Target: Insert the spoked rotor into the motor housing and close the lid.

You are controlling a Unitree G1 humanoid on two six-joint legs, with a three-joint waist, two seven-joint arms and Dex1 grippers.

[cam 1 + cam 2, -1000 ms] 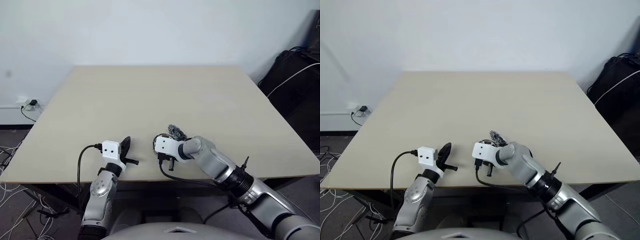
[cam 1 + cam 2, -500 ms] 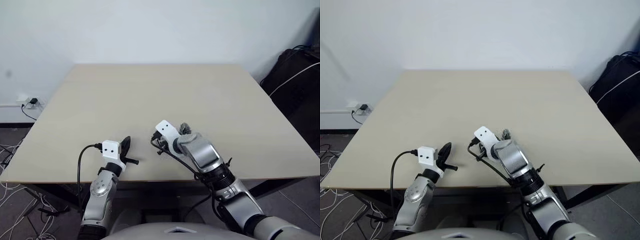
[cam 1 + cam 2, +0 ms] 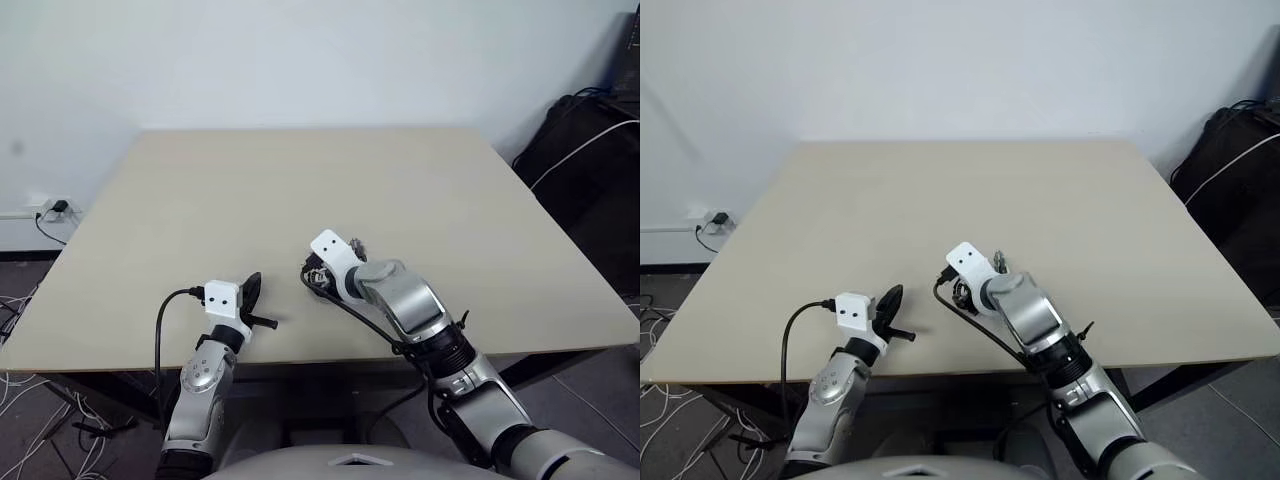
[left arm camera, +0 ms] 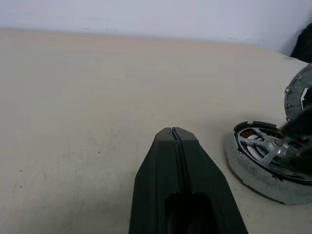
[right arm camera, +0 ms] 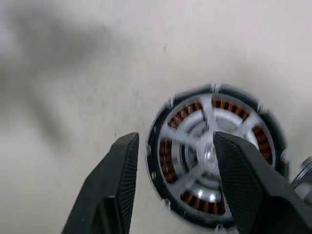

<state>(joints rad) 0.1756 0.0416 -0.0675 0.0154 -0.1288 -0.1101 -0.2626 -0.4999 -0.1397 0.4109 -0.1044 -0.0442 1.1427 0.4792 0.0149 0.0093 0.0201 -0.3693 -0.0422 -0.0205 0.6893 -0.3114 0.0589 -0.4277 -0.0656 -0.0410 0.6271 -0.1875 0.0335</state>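
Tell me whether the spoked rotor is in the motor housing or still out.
In. The spoked rotor sits inside the motor housing; copper windings show between its silver spokes. The lid is not yet on.

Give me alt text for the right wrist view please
The spoked rotor sits inside the motor housing on the table, copper windings showing between its spokes. The right hand is above it, fingers open.

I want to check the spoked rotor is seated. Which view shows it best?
The right wrist view: the spoked rotor faces the camera inside the motor housing. The left wrist view shows it obliquely; in the eye views the right arm hides it.
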